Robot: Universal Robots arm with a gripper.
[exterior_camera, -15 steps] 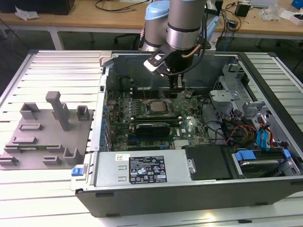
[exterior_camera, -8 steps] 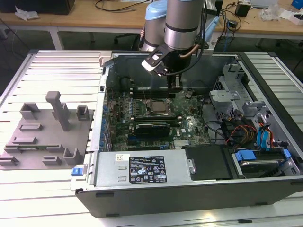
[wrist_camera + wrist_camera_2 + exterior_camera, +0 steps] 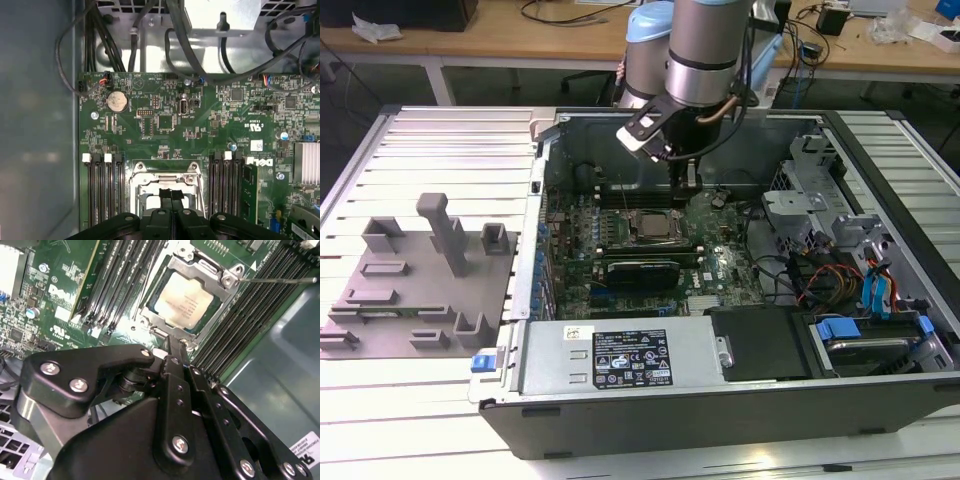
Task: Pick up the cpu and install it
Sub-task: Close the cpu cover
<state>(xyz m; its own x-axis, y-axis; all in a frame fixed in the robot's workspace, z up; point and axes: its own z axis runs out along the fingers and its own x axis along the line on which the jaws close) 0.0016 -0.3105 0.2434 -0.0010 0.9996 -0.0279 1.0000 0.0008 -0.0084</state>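
Gripper (image 3: pixel 171 193) closed beside socket (image 3: pixel 228 280) — cpu (image 3: pixel 184 299) seated inside.

Arm (image 3: pixel 700 50) angled down, gripper (image 3: pixel 689 180) vertical, fingers (image 3: pixel 165 197) pressed together.

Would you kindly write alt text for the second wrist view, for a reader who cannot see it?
The silvery cpu sits in its metal-rimmed socket on the green motherboard, just beyond the shut black end effector.

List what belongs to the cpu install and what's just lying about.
Job: cpu, in its socket frame; gripper; motherboard.
Lying about: grey fixture blocks; drive cage; black cables.
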